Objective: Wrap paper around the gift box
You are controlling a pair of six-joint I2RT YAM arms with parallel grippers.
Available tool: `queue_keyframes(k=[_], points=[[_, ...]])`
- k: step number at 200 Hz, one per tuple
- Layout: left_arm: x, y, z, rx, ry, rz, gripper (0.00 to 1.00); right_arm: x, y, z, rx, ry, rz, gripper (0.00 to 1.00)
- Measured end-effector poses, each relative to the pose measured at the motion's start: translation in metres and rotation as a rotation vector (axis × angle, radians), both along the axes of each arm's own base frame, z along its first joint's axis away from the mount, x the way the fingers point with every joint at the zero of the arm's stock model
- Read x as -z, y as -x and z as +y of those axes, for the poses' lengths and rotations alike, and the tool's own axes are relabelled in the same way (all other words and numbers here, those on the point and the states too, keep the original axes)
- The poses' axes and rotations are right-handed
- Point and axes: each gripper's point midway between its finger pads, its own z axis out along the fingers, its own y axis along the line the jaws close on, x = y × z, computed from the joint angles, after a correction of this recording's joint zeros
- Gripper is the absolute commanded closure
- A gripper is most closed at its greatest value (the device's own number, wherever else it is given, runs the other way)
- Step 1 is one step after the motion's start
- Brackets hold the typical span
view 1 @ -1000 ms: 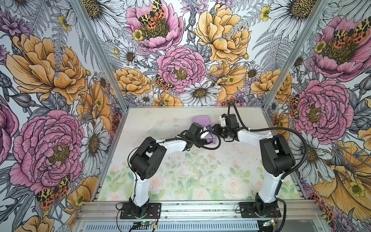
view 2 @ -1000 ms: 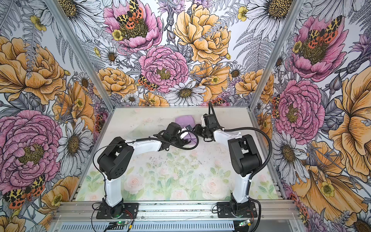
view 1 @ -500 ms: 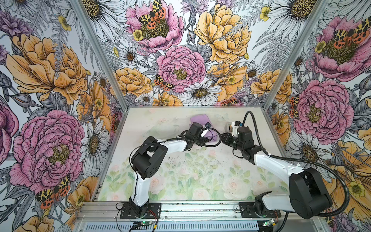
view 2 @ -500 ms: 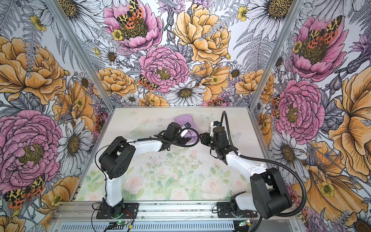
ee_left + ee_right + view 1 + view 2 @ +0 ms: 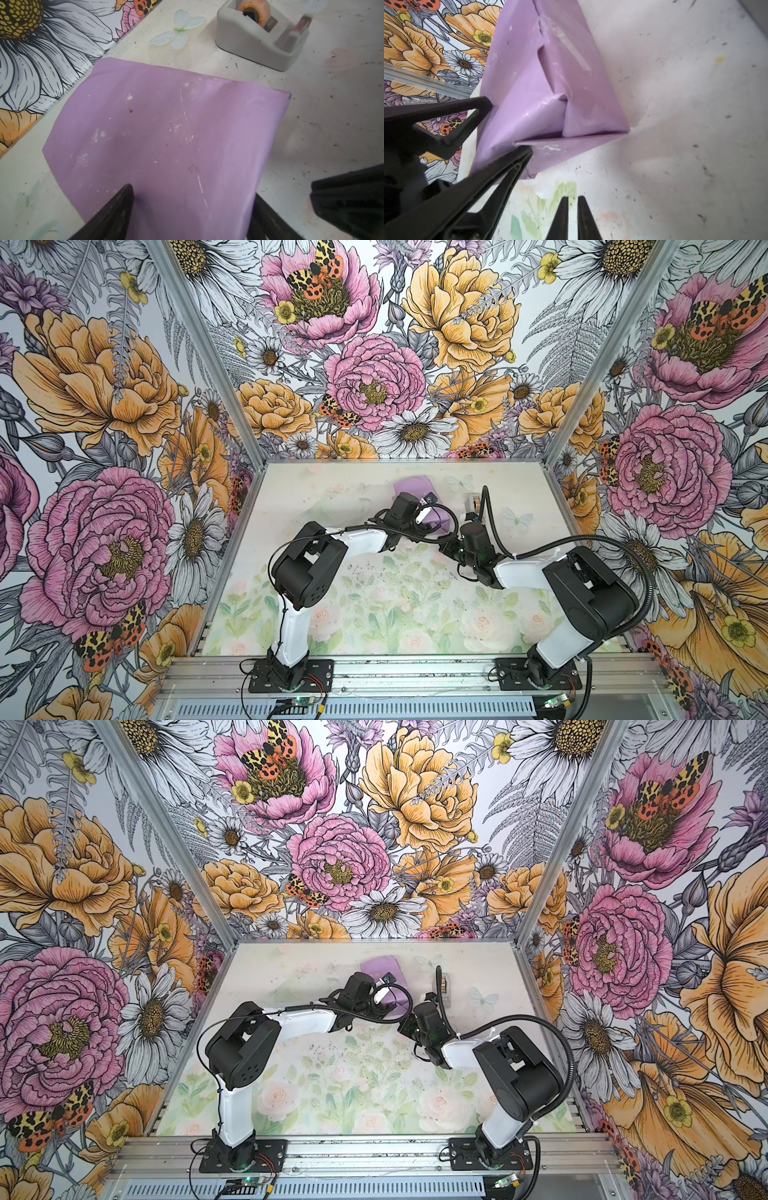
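The gift box point(image 5: 411, 491), cased in thin lilac paper point(image 5: 166, 135), sits far back on the desk point(image 5: 374, 614). My left hand point(image 5: 193, 193), spread wide, clamps its sides. My right hand point(image 5: 573, 199) is pressed together, empty. I judge the box light and stiff and the paper easily torn, so I'd pinch the loose end flap point(image 5: 560, 149).
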Motion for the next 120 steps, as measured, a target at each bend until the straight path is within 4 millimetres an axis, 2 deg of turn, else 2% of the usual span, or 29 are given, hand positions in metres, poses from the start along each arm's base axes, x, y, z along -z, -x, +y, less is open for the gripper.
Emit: queue_keyframes(k=[47, 84, 120], points=[[-0.001, -0.001, -0.001, 0.008, 0.034, 0.018, 0.2, 0.011, -0.01, 0.006, 0.011, -0.019, 0.0, 0.89], [-0.002, -0.001, -0.001, 0.013, 0.049, 0.026, 0.19, 0.007, -0.027, 0.014, 0.012, -0.039, -0.03, 0.9], [-0.002, -0.001, -0.002, 0.026, 0.061, 0.031, 0.16, 0.009, -0.03, 0.015, 0.012, -0.042, -0.033, 0.91]])
